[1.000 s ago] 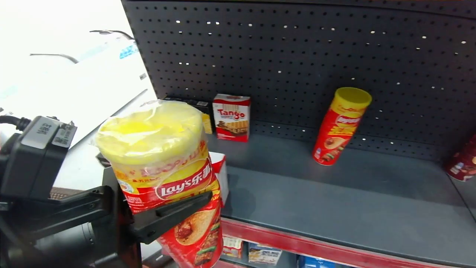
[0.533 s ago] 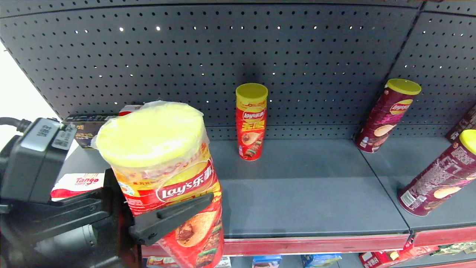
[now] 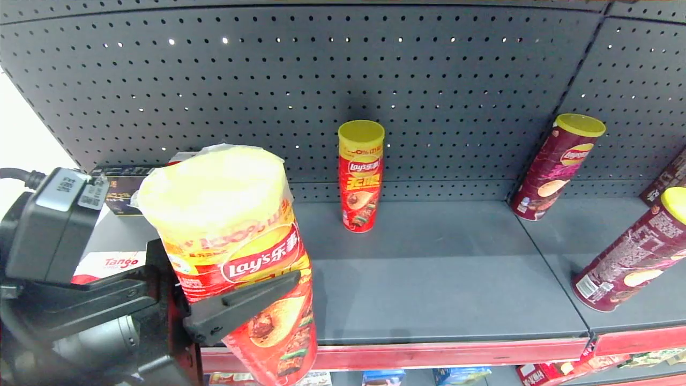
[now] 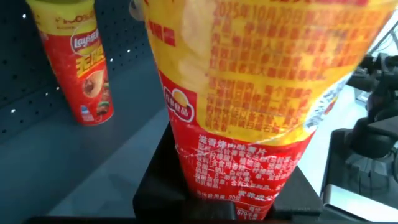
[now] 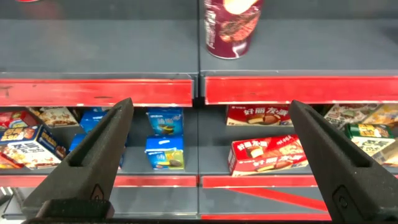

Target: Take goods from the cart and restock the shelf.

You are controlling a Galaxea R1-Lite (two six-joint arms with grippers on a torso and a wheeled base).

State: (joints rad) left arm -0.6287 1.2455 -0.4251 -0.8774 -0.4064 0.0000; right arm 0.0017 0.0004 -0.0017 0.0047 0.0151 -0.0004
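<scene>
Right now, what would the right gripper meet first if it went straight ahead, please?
Probably the red front edge of the upper shelf; nothing nearer shows ahead of the right gripper, though depth is unclear.

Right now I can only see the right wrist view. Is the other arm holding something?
Observer: Yes. The left tool is shut on a red chip can with a yellow lid.
Operator: Is there one like it on the shelf?
Observer: One matching red can stands upright at the back, near the pegboard.
Operator: What else is up there?
Observer: A red and white box lies at the shelf's left end.
</scene>
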